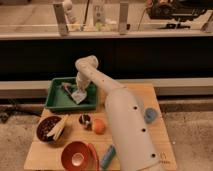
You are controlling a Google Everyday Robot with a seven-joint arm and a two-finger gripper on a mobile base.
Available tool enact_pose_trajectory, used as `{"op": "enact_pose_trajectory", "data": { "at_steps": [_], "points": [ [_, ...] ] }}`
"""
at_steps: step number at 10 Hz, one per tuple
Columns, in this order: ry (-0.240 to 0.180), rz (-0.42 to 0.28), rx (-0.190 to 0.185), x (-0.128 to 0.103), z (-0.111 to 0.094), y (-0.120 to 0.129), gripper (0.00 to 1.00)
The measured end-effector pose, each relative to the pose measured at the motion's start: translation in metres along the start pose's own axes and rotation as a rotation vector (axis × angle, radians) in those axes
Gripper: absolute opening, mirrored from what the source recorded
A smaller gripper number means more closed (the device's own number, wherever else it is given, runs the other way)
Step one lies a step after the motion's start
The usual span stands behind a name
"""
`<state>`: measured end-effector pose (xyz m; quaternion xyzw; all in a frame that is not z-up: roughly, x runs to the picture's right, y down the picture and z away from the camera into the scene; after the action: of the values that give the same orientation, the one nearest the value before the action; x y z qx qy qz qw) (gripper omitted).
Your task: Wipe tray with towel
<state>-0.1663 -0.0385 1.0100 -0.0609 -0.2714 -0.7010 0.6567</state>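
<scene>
A green tray (57,102) sits at the back left of the wooden table. A pale towel (78,95) lies inside it, towards its right side. My white arm reaches over from the right and bends down into the tray. My gripper (75,91) is down on the towel inside the tray. A dark piece (66,88) shows just left of the towel.
On the table in front of the tray are a dark bowl (49,128) with yellowish sticks, a small dark object (84,119), an orange ball (98,126), a red bowl (76,155), a blue tube (107,156) and a bluish cup (150,115) at the right. A dark counter wall stands behind.
</scene>
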Motion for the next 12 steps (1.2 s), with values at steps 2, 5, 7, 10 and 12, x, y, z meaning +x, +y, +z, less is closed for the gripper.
{"op": "enact_pose_trajectory", "data": {
  "at_steps": [2, 5, 7, 10, 12],
  "points": [
    [0.002, -0.035, 0.02, 0.011, 0.008, -0.024, 0.0],
    [-0.005, -0.106, 0.088, 0.007, 0.007, -0.055, 0.0],
    [-0.012, -0.139, 0.121, -0.006, 0.001, -0.059, 0.0],
    [-0.033, -0.15, 0.133, -0.037, -0.01, -0.044, 0.0],
    [-0.04, -0.133, 0.126, -0.048, -0.013, -0.028, 0.0]
  ]
}}
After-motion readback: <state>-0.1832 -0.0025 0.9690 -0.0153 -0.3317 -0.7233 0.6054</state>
